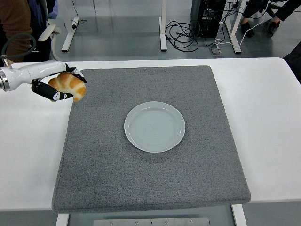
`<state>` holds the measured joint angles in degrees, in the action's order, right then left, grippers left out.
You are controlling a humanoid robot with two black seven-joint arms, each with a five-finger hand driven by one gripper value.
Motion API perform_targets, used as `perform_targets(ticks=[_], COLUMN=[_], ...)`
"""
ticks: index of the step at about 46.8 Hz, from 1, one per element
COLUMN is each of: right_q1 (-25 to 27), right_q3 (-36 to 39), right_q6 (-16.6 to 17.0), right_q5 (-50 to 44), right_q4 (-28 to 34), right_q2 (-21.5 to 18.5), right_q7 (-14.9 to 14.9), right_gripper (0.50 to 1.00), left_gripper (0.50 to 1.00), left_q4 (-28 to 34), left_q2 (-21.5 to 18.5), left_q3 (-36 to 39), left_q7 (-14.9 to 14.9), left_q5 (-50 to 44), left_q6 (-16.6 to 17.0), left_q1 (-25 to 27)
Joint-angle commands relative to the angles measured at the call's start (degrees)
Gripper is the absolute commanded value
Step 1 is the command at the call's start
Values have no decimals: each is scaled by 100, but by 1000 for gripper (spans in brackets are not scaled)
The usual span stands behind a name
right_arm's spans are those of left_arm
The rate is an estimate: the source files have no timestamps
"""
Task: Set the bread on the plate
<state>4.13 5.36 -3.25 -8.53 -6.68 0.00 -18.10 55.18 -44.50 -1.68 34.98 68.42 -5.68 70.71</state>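
A golden-brown croissant-shaped bread (pixel 69 86) is held in the air by my left hand (pixel 60 84), whose black-and-white fingers are curled around it, above the far left edge of the grey mat (pixel 150 136). A round pale grey plate (pixel 154 126) lies in the middle of the mat with nothing on it, well to the right of the bread and nearer to me. My right arm does not show.
The white table (pixel 263 122) extends to both sides of the mat. A person in a brown sleeve (pixel 14 23) stands at the top left behind the table. Cables and desk legs lie on the floor beyond.
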Motion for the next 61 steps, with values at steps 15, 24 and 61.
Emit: perform_targets(ticks=[15,24,61], right_q1=[0,0,0], right_q3=[0,0,0], right_q6=[0,0,8], right_q5=[0,0,0], right_q4=[0,0,0], right_q2=[0,0,0], right_q7=[0,0,0], right_gripper=[1000,1000,1000], left_gripper=[500,500,500], left_q4=[-297,-710,-1273], left_q2=[108,942,3562], left_q3=[1,10,150], left_q7=[-26,-88,-501], left_q5=[-215,-215,-320], left_q6=[-399,-478,58], left_q1=[1084,1436,1279])
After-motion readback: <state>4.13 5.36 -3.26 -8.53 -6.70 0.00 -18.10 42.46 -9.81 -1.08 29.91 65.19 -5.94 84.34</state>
